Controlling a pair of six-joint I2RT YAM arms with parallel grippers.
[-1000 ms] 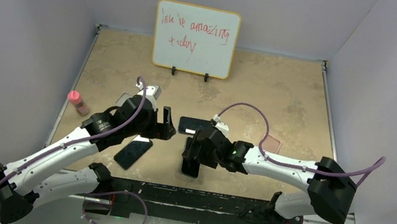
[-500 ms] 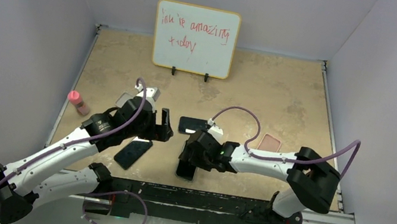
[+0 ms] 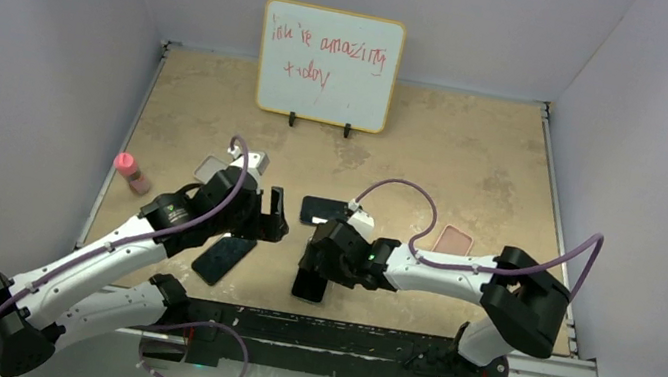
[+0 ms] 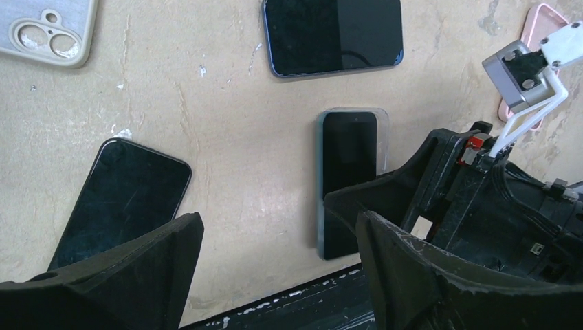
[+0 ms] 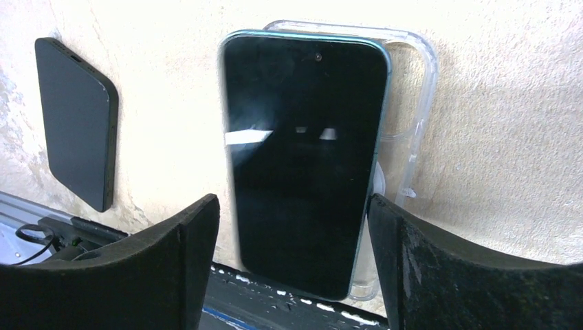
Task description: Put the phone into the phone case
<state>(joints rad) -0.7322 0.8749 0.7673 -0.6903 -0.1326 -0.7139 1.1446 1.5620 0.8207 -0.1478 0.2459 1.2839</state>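
Note:
A dark-screened phone with a teal rim (image 5: pixel 306 151) lies face up on a clear phone case (image 5: pixel 412 110), at the table's front edge. It is shifted left, so the case's right rim shows bare. My right gripper (image 5: pixel 292 203) is open just above the phone, one finger on each side, the right one touching its edge. In the top view the phone (image 3: pixel 310 286) shows under the right gripper (image 3: pixel 316 262). My left gripper (image 4: pixel 278 223) is open and empty, hovering left of the phone (image 4: pixel 348 158), and also shows in the top view (image 3: pixel 275 215).
A black phone (image 3: pixel 223 259) lies at the front left. A dark phone (image 3: pixel 326 211) lies behind the right gripper. A grey case (image 3: pixel 211 169), a pink case (image 3: pixel 452 240), a pink bottle (image 3: pixel 132 173) and a whiteboard (image 3: pixel 328 66) are also here. The black front rail (image 3: pixel 367 341) borders the table.
My right gripper has moved down, and its elbow has swung inward. The phone has shifted slightly left. The left gripper has barely moved.

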